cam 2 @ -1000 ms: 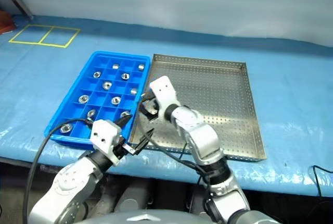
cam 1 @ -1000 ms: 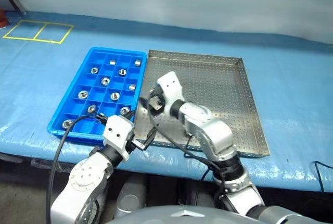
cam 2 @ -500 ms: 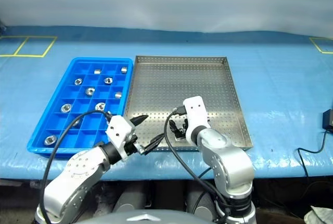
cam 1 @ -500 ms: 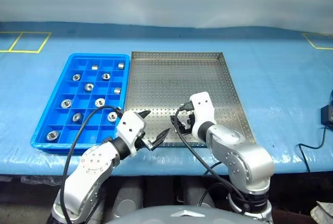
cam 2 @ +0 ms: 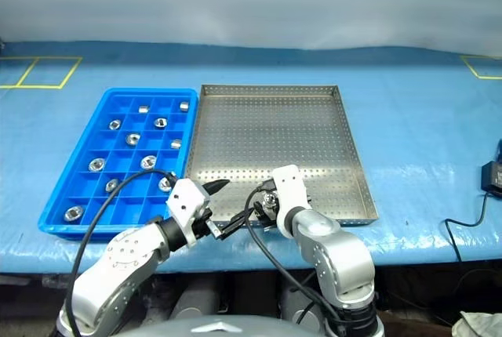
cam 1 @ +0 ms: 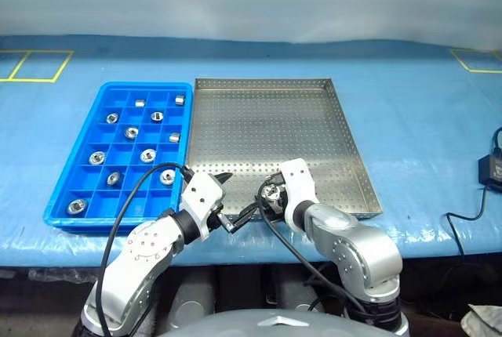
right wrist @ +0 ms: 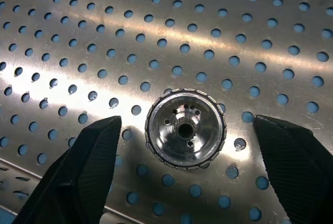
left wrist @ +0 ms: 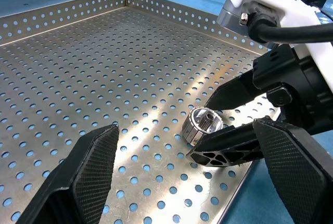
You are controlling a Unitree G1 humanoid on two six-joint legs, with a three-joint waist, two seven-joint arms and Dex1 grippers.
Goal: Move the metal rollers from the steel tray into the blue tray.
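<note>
Steel tray: right jaws astride roller.

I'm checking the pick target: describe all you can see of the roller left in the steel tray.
The roller is a shiny silver metal ring with a ribbed rim and a small centre hole. It lies on the steel tray's perforated floor near the front edge, between the right gripper's open fingers, which are not touching it.

Silver roller on grey hole-dotted steel tray; bright blue gridded tray; black claws.
</note>
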